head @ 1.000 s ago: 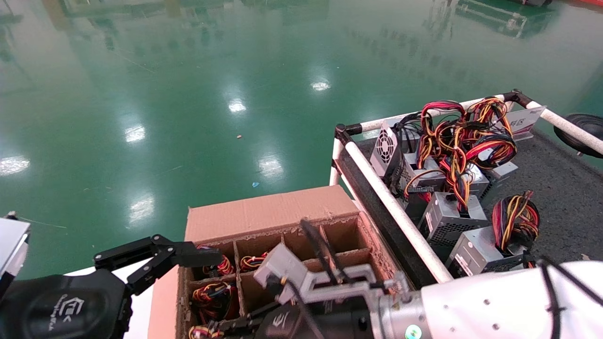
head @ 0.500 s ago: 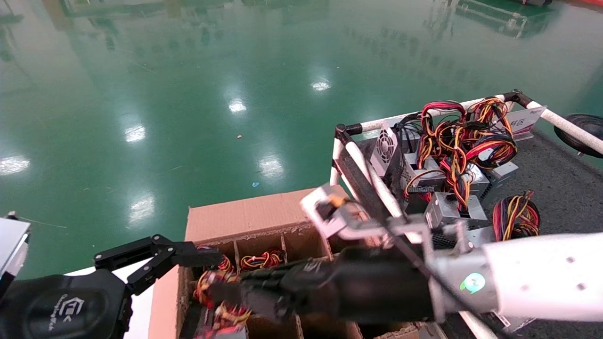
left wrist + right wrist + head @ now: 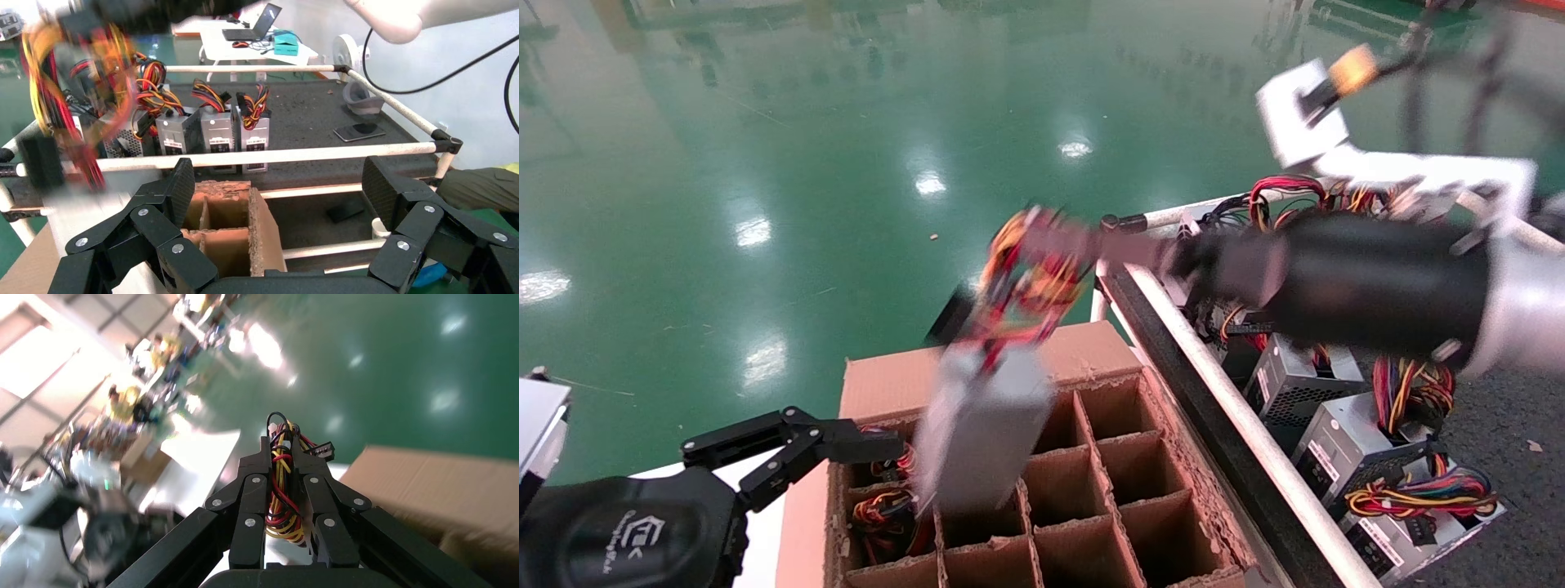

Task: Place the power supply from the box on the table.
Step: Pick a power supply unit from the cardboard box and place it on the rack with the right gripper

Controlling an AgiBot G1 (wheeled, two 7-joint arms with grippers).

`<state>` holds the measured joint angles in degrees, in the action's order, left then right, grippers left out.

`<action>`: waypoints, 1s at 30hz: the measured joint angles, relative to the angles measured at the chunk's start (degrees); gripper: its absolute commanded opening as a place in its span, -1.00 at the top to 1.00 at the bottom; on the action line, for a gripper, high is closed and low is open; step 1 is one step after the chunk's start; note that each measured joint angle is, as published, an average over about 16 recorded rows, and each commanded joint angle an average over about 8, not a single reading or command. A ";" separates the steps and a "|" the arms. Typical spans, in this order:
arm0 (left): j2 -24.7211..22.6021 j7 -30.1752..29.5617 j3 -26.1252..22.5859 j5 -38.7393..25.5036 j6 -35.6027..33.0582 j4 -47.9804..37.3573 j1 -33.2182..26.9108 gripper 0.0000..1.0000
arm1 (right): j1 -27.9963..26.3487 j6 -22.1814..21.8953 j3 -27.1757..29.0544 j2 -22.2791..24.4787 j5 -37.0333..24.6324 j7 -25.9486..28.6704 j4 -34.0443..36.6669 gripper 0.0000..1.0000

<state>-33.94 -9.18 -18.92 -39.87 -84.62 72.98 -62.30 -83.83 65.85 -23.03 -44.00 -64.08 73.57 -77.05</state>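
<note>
A silver-grey power supply (image 3: 981, 433) hangs tilted over the box (image 3: 887, 380), its lower end just above the cardboard grid cells. My right gripper (image 3: 1083, 245) is shut on its bundle of red, yellow and black wires (image 3: 283, 484), above the box's far edge. The right wrist view shows the gripper (image 3: 281, 447) with those wires pinched between its fingers. The dark grey table (image 3: 1508, 343) lies to the right of the box. My left gripper (image 3: 281, 184) is open and empty at the box's far left corner.
Several other power supplies (image 3: 1303, 376) with tangled wires sit on the table behind its white pipe rail (image 3: 1214, 376). Wires of more units (image 3: 878, 510) show in the box's left cells. A phone (image 3: 360, 131) lies on the table. Glossy green floor (image 3: 846, 163) surrounds everything.
My right gripper has risen from low in the box and swung up and to the right, pulling the power supply out of its cell by its wires. The left arm has not moved.
</note>
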 measured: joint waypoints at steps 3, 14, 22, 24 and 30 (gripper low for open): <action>0.00 0.00 0.00 0.00 0.00 0.00 0.00 -1.00 | -1.44 -1.76 2.14 2.19 0.47 0.68 1.19 1.00; 0.01 0.01 -0.02 0.01 0.01 0.00 0.00 -1.00 | -7.91 -4.50 9.68 7.37 2.16 -7.73 14.84 1.00; 0.01 0.02 -0.03 0.02 0.01 0.00 -0.01 -1.00 | -12.33 0.38 13.18 10.16 4.03 -18.27 29.14 1.00; 0.01 0.02 -0.03 0.02 0.01 0.00 -0.01 -1.00 | -12.99 2.38 13.80 11.17 4.64 -20.51 32.31 1.00; 0.02 0.02 -0.04 0.03 0.02 0.00 -0.01 -1.00 | -13.85 8.96 15.28 14.77 6.37 -26.11 40.63 1.00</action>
<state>-33.93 -9.16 -18.96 -39.84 -84.60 72.98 -62.31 -97.68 74.81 -7.75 -29.23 -57.71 47.46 -36.42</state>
